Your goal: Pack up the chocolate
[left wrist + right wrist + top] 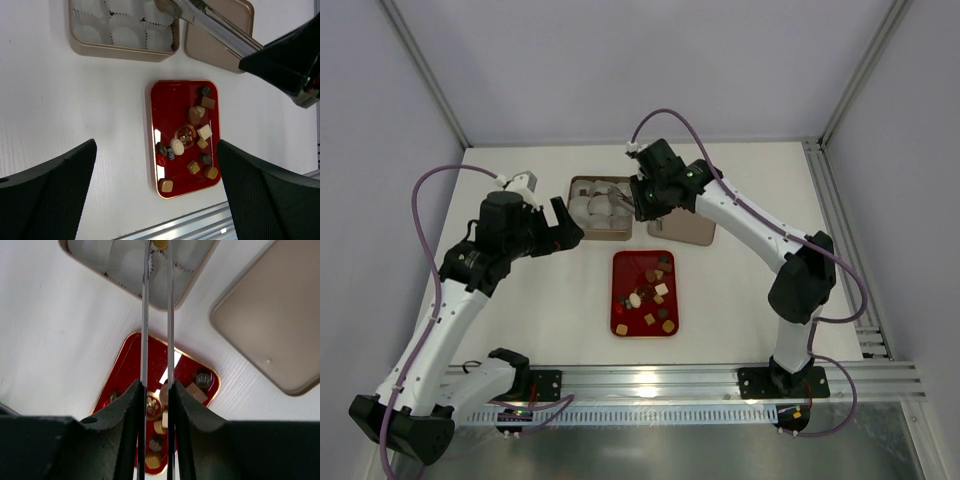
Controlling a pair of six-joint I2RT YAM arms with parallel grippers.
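Note:
Several small chocolates, brown, tan and cream, lie on a red tray; they also show in the left wrist view. My right gripper is shut on metal tongs. The tongs' tips pinch a tan chocolate over a gold tin lined with white paper cups. In the top view the right gripper hovers at the tin's right edge. My left gripper is open and empty, above the table left of the tray, its jaws wide apart in its own view.
The tin's flat gold lid lies right of the tin, behind the tray. The aluminium rail runs along the near table edge. Frame posts stand at the back corners.

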